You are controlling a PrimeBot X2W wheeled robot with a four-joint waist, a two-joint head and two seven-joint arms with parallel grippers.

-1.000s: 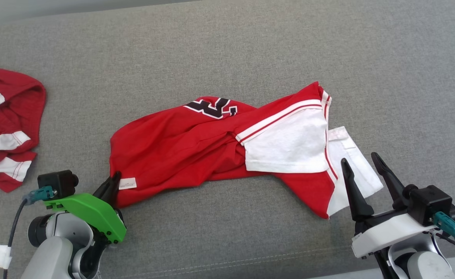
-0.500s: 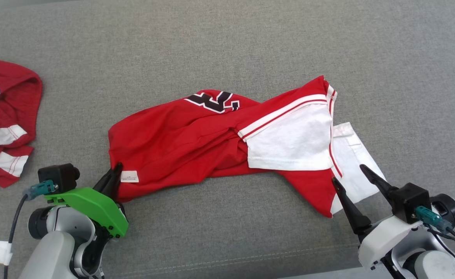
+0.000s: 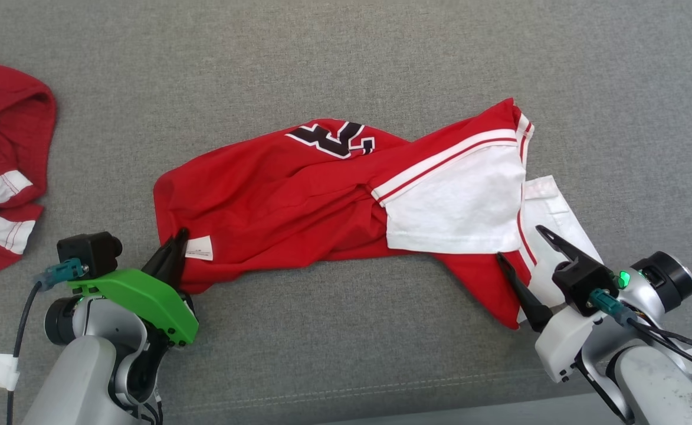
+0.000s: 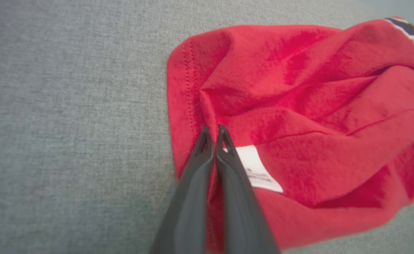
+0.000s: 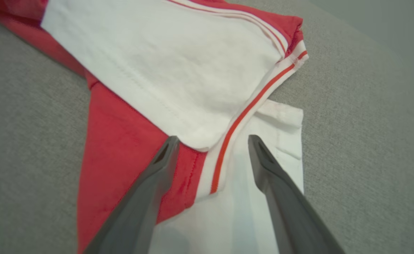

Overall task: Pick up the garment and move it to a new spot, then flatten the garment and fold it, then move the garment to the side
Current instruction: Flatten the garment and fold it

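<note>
The garment (image 3: 298,200) is a red shirt with white sleeves and black lettering, lying crumpled and twisted across the grey cushion. My left gripper (image 3: 179,236) is shut on its red hem at the near left corner, beside a small white label (image 4: 258,168); the pinch shows in the left wrist view (image 4: 214,129). My right gripper (image 3: 520,243) is open over the garment's near right end. In the right wrist view (image 5: 212,139) its fingers straddle the red-striped seam (image 5: 228,141) where red cloth meets the white sleeve (image 5: 164,74).
A second red and white garment (image 3: 0,177) lies bunched at the left edge of the grey sofa cushion (image 3: 346,59). The cushion's front seam (image 3: 346,389) runs just ahead of my arms.
The head view has shifted. My right gripper has come down over the garment's right end, staying open. The left gripper keeps its hold on the hem.
</note>
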